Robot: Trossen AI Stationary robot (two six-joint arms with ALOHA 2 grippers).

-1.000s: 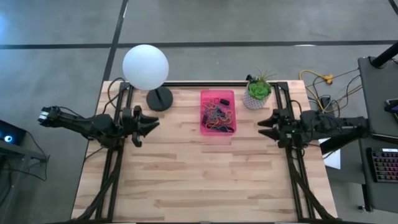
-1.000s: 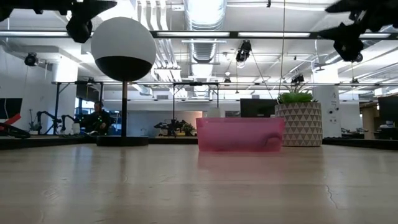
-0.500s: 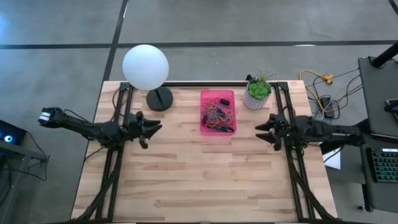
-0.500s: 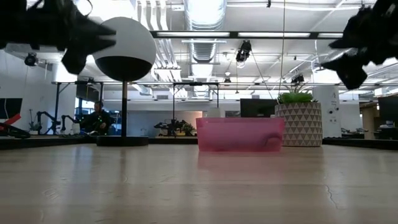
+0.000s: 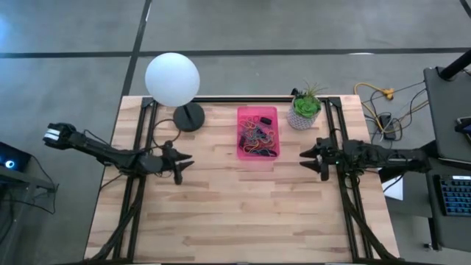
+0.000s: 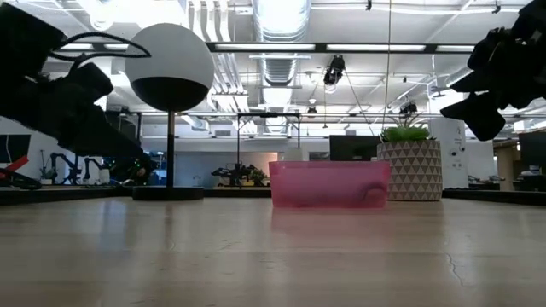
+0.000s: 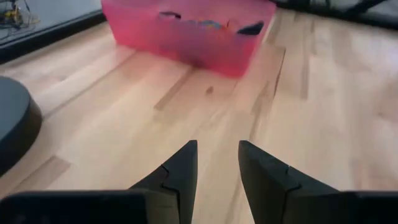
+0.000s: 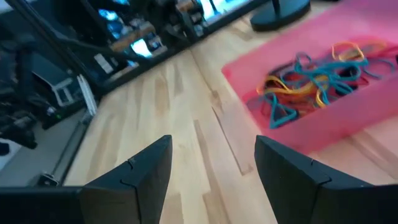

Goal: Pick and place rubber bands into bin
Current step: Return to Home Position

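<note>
Pale wooden boards make up your one table (image 5: pixel 243 213), with an open workshop hall behind it. One lamp (image 5: pixel 172 79) with a white globe stands at the far left corner, and your two arms reach in from either side. Your left hand (image 5: pixel 184 160) hangs low near the lamp's dark base (image 5: pixel 189 118), its fingers a narrow gap apart with nothing between them. Your right hand (image 5: pixel 305 154) hovers just off the side of the one pink bin (image 5: pixel 257 109), near the one plant pot (image 5: pixel 304 112), half open and empty. The rubber bands (image 5: pixel 257 138) lie tangled inside the bin, at the far middle of the table. They are too knotted to count, more than ten by my guess, and I see none on the boards. Judging by that, only the retreat is left. Watch the left arm: drawn back carelessly, it could nudge the base and tip the globe. On the right, a swinging wrist could knock the pot over, or clip the light bin and spill it.
</note>
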